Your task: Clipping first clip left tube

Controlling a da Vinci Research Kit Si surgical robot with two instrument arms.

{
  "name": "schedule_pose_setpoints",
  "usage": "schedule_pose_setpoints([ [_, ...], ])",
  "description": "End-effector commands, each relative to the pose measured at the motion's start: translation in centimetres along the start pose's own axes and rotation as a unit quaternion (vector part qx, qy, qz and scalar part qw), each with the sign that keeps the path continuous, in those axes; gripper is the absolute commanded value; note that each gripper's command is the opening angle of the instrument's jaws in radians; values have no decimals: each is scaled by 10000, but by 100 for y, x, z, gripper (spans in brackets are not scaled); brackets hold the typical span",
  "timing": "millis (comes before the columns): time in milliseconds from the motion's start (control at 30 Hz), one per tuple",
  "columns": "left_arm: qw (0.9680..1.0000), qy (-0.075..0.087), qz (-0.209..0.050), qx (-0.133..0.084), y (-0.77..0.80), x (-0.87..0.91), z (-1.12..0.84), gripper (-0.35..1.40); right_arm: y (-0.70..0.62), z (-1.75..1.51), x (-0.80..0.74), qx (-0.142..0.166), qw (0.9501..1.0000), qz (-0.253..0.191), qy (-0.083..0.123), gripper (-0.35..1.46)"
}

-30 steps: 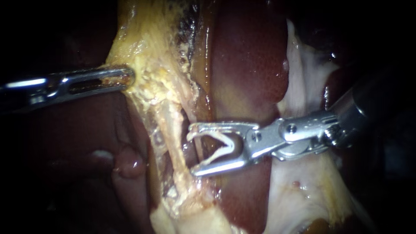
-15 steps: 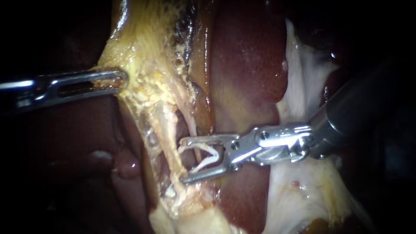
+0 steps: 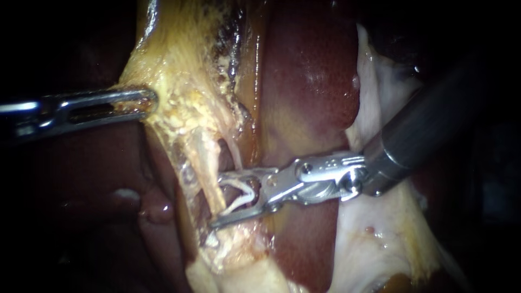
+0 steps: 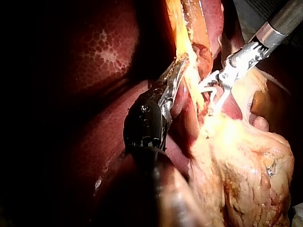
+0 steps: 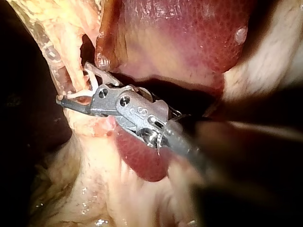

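The left tube (image 3: 205,157) is a pale strand running down from the yellow fatty tissue (image 3: 179,70). My right instrument (image 3: 217,201) comes in from the upper right, its jaws open with a white clip (image 3: 241,196) seated between them. The jaw tips reach the tube, the lower one lying across it. In the right wrist view the same jaws (image 5: 71,87) and clip (image 5: 84,85) sit against the strand. My left instrument (image 3: 147,101) is shut on the edge of the yellow tissue and holds it out to the left; its jaws (image 4: 179,68) also show in the left wrist view.
Dark red liver (image 3: 309,81) lies behind and right of the tubes. A thinner strand (image 3: 234,154) runs just right of the left tube. Pale white tissue (image 3: 380,239) fills the lower right under the right shaft (image 3: 423,130).
My right instrument has advanced to the left with its clip, from beside the tubes until its jaw tips reach the left tube. My left instrument has pulled the yellow tissue slightly further left.
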Motion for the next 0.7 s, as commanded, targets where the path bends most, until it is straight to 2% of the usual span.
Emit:
schedule_pose_setpoints([
  [33, 10000, 0, 1, -2, 1, 1, 2, -35, -1, 1, 0, 84, 10000, 18, 24, 55],
  [233, 10000, -1, 2, -4, 1, 2, 2, -35, -9, 8, 2, 573, 9977, 262, 234, 51],
  [367, 10000, -3, 3, -5, 1, 2, 3, -35, -12, 16, 3, 810, 9957, 351, 272, 46],
  [500, 10000, -6, 5, -9, 1, 3, 4, -35, -11, 23, 3, 829, 9955, 342, 305, 42],
  [700, 10000, -7, 5, -11, 0, 3, 5, -35, -7, 26, 3, 761, 9959, 364, 330, 25],
])
